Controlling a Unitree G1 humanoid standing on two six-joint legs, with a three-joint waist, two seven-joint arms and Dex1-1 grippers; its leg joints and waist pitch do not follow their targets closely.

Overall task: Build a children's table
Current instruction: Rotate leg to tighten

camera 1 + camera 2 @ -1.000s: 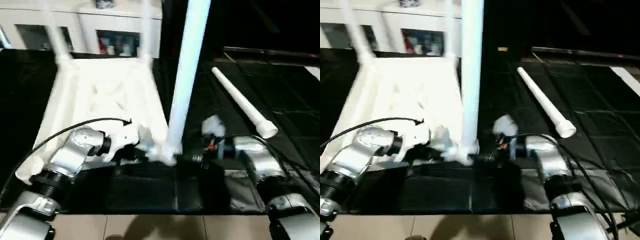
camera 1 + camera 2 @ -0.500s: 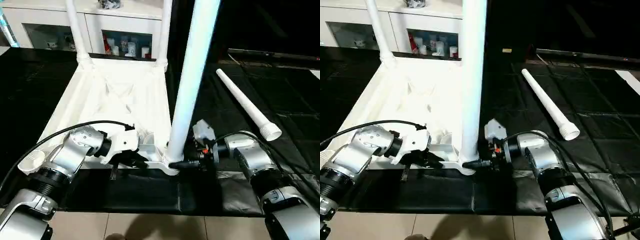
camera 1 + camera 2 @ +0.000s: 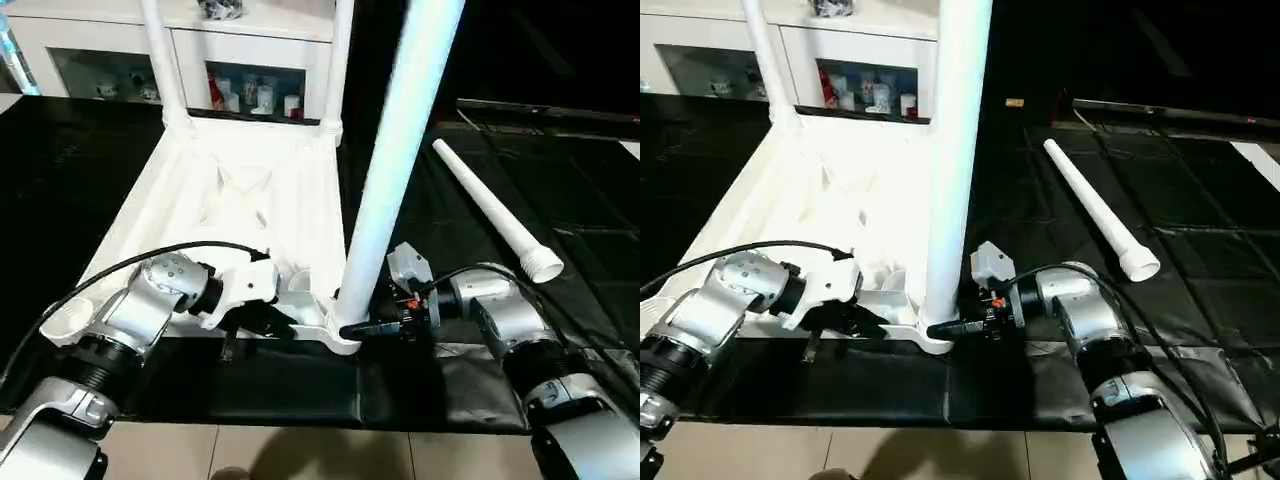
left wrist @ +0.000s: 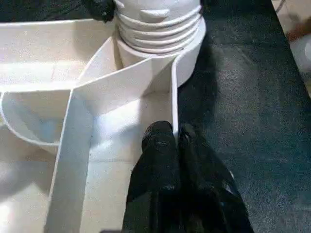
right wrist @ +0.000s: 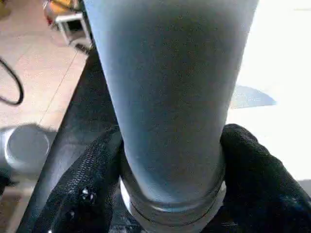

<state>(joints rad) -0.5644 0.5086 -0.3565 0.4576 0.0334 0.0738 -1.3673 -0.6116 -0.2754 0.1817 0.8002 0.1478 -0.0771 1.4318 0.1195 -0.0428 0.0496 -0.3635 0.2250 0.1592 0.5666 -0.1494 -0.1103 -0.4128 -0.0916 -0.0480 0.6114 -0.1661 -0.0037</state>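
1. Left eye view: children's table top point(image 3: 240, 190) upside down on black floor mat point(image 3: 560, 200), ribbed underside up, white cabinet point(image 3: 250, 60) with glass doors beyond its far edge.
2. Two legs already upright in the far corner sockets: far-left leg point(image 3: 160, 60) and far-right leg point(image 3: 340, 60).
3. Third leg point(image 3: 400, 150) standing in the near-right corner socket point(image 3: 340, 325), leaning slightly to the right, threaded foot point(image 4: 158, 24) seated at the socket mouth; whether screwed fully home, impossible to judge.
4. Fourth leg point(image 3: 495, 210) lying loose on the mat to the right, well apart from the top, wide end nearer the robot; near-left socket point(image 3: 62, 320) empty.
5. By this reckoning, past the halfway mark: third leg to be finished, one more to fetch and fit.
6. Right gripper point(image 3: 958, 328) reaching in level from the right, black fingers point(image 5: 252, 179) wrapped either side of the third leg just above its thread, clamped on the tube; silver forearm angled in from the near right, wrist turned sideways.
7. Left gripper point(image 4: 170, 141) pressed together, pinching the table top's thin near-edge wall beside the same socket, one finger on each side, apparently bracing the top; left forearm angled in from the near left, cable arching over it.
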